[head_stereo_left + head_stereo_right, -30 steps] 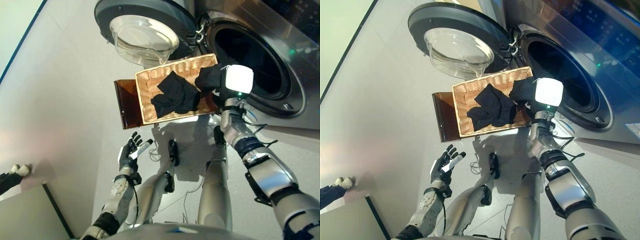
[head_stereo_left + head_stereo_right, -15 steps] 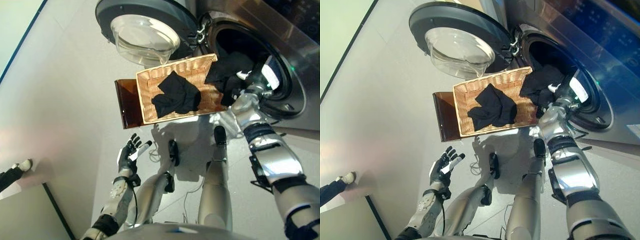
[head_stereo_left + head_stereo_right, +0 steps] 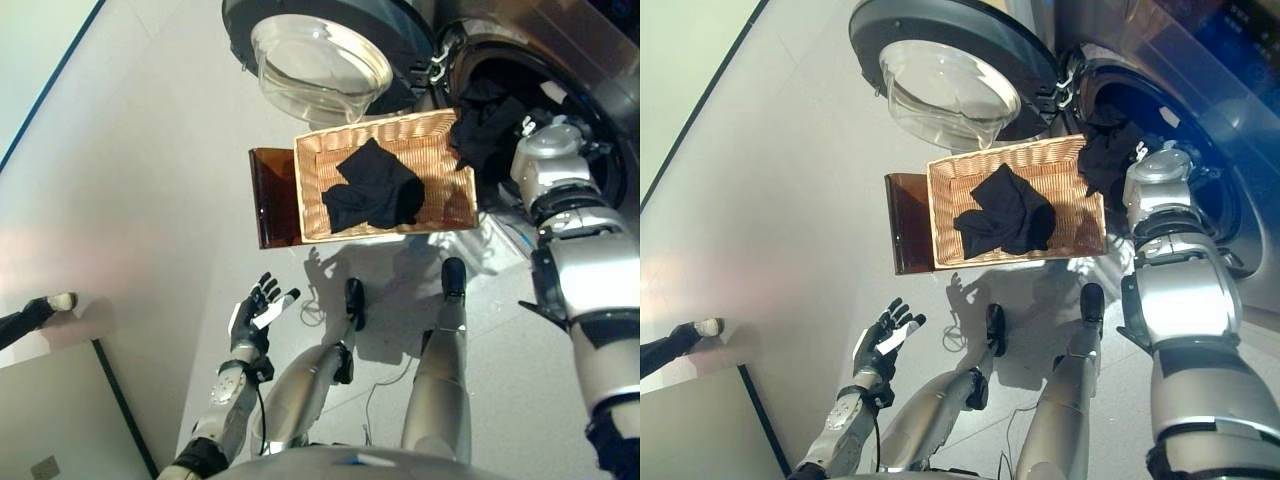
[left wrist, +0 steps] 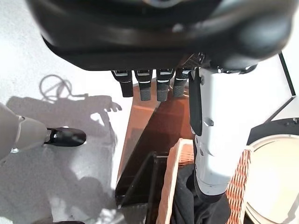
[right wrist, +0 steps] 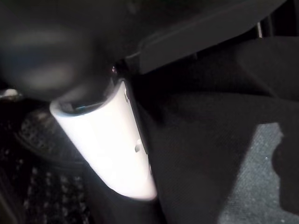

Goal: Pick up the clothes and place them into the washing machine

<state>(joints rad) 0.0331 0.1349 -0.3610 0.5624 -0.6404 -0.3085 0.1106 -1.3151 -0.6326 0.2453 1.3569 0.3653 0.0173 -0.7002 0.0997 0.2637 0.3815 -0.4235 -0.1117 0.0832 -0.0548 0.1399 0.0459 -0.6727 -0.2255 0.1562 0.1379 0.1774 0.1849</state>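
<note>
One black garment (image 3: 373,190) lies in the wicker basket (image 3: 440,137).

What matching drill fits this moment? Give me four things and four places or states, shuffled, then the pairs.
Things:
1. black garment
2. right hand
3. left hand
4. washer door

Places or states:
A. swung open beside the drum
B. open over the floor, holding nothing
C. lying in the wicker basket
D. at the drum mouth with dark cloth

Pairs: 1-C, 2-D, 3-B, 4-A
</note>
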